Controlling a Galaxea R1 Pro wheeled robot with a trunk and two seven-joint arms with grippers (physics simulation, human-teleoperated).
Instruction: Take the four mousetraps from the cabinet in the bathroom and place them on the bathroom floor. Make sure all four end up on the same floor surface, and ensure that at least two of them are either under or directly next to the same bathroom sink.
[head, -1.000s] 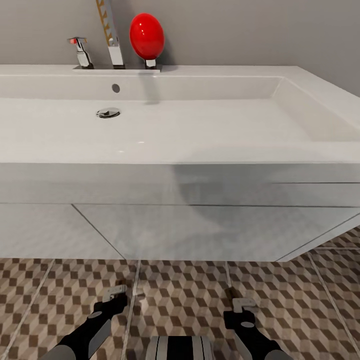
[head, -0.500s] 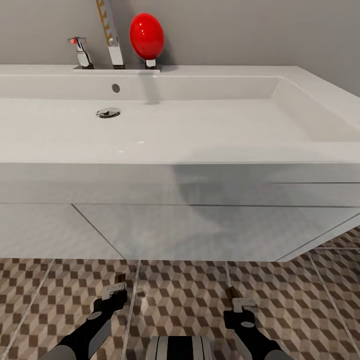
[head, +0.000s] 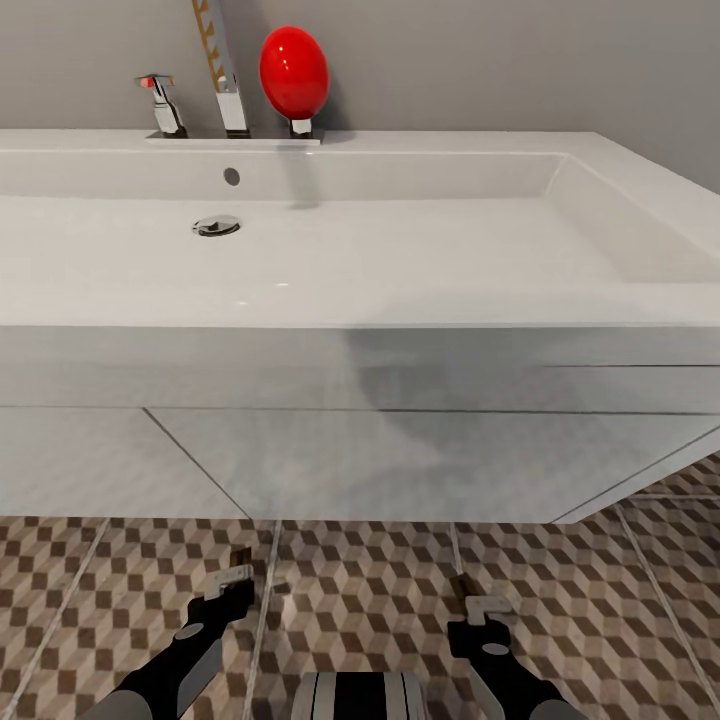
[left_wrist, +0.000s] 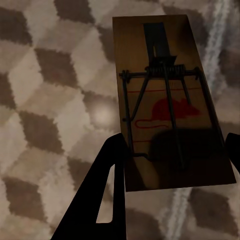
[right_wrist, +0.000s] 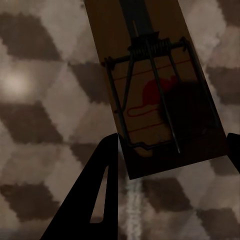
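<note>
Placing is the step in hand: both arms hang over the floor (head: 380, 590) just in front of the sink (head: 350, 260), each carrying a trap.

The left gripper (head: 237, 583) has its jaws clamped on the left trap (left_wrist: 167, 100) at the near end, the board reaching out past the fingertips, well above the tiles.

The right gripper (head: 478, 604) likewise grips the right trap (right_wrist: 155, 85) by its near end.

Next, I judge, each arm needs to lower until the board lies flat, then part its jaws, close beside the sink.
</note>
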